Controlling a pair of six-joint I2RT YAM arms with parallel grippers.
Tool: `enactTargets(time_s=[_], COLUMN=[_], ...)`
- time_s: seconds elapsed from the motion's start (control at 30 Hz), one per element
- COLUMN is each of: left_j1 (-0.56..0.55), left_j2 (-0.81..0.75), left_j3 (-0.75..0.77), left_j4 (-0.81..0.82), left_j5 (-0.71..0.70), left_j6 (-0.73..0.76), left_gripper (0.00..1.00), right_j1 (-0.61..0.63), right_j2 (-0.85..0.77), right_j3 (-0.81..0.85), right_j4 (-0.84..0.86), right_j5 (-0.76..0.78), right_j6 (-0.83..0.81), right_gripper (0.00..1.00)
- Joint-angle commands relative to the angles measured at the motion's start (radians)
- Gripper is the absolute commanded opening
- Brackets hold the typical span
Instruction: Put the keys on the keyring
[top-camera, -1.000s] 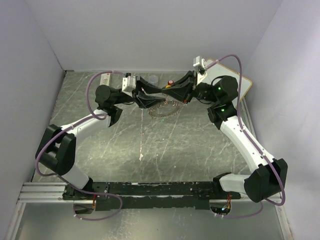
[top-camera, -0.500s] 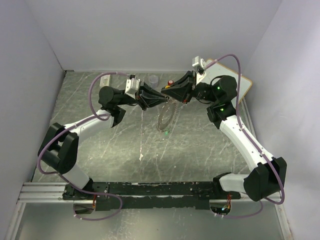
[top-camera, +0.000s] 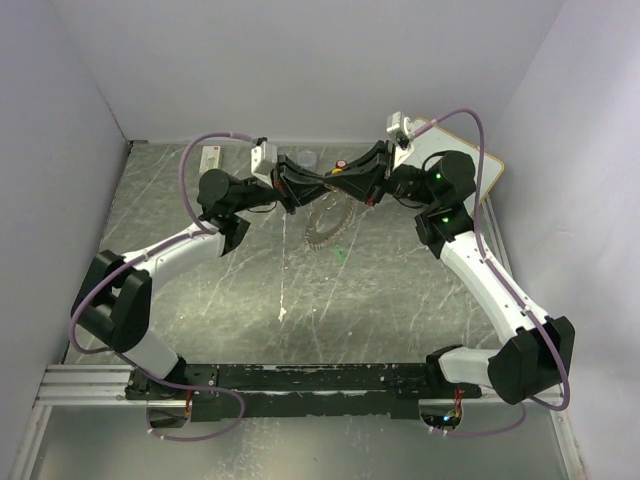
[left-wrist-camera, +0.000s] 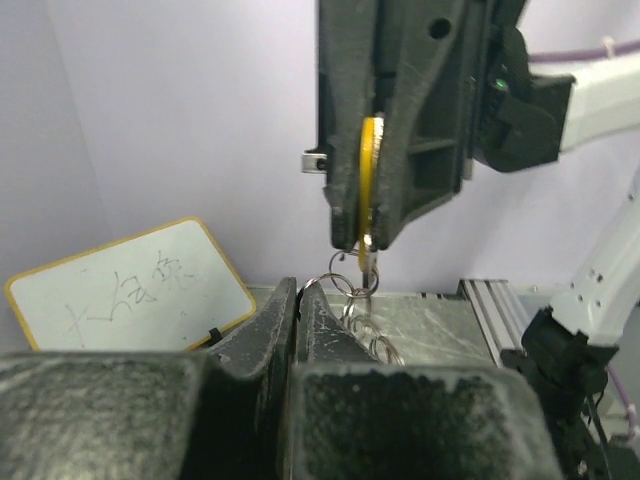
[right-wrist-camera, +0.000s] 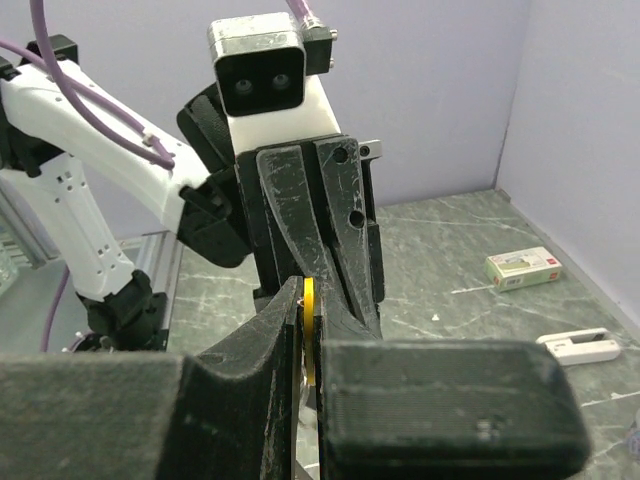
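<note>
**Hazard at the transfer point.** Green key sits at 5 o'clock of the keyring, which hangs tilted over the desk. At the ring's 12 o'clock the left claw is pressed together against the rim. The right claw pinches the yellow key. Opposed pulling could slip the thin wire and drop the ring.

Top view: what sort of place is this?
Likely a lab robot cell: plain walls box in a marble-patterned table, aluminium rail along its near edge, scribbled whiteboard at the back.
</note>
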Motion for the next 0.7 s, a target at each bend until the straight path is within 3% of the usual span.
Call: enactTargets(time_s=[0.0,0.3,0.67], left_j1=[0.003,0.041,0.06], left_j2=[-0.067,-0.104,-0.075], left_j3=[-0.023,-0.132,-0.238], left_j4=[-0.06,0.07,0.341], left_j5=[-0.227,-0.415,-0.48], left_j6=[-0.074,-0.291,-0.489], left_gripper=[0.07,0.07,0.07], right_j1=[-0.003,-0.003,-0.007], right_j2=[-0.04,-0.077,-0.089], right_j3=[-0.012,-0.058,-0.119], right_j4=[-0.009,-0.089,-0.073], right_j5=[0.03,0.118,0.208], right_j6=[-0.03,-0.087,-0.067], right_gripper=[0.0,0.0,0.0])
